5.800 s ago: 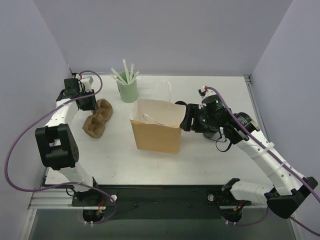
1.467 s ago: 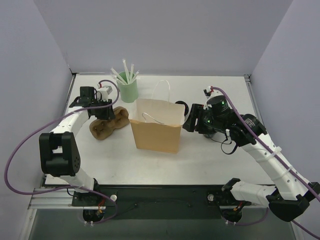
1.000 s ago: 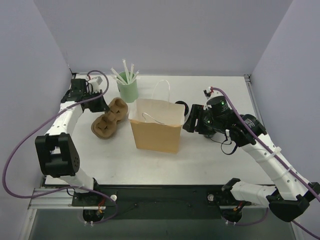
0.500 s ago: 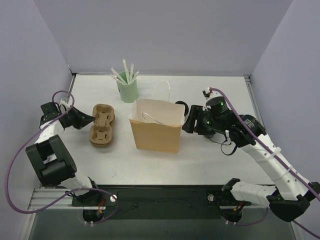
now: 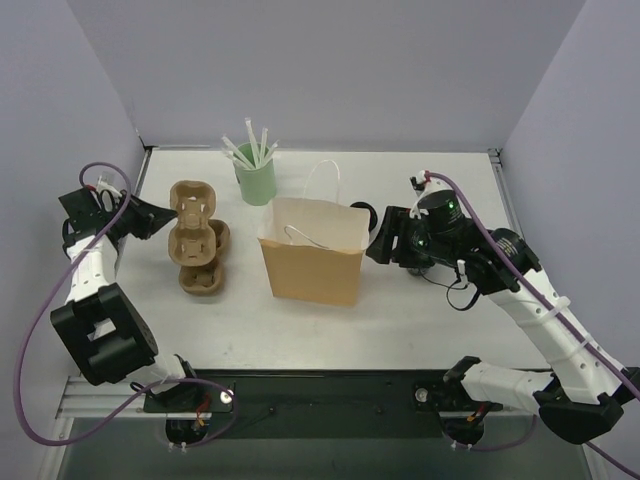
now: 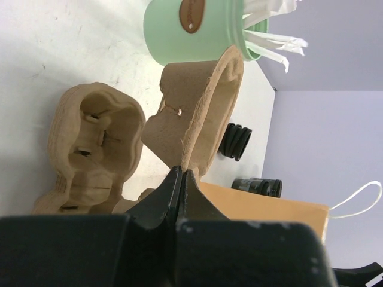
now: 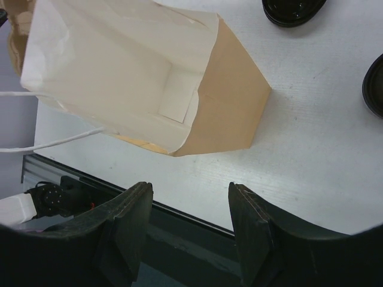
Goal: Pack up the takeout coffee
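Left tool (image 6: 181, 173): far left of the bag (image 5: 312, 275), pressed together, pinching the thin rim of a brown pulp carrier (image 5: 197, 240). In the left wrist view the whole pinched carrier is raised and a second one lies on the counter (image 5: 300, 330).

Carriers: left of the bag, well apart from it, long axes running near to far.

Mint-green cup (image 5: 257, 183): upright, behind the bag's far left corner, just beside the carriers' far ends. It holds white straws (image 5: 250, 145).

Bag: upright at mid-counter, mouth open, white handles up. The right wrist view shows nothing inside.

Takeout coffee (image 5: 362, 212): black round piece on the counter just beside the bag's far right corner, outside the bag. A 2nd black round piece (image 7: 374, 84) sits on the counter further right of the bag, cut by the frame edge. Cannot tell cup from lid.

Right tool (image 7: 190, 215): just right of the bag, above the counter, fingers spread partway with nothing between them.
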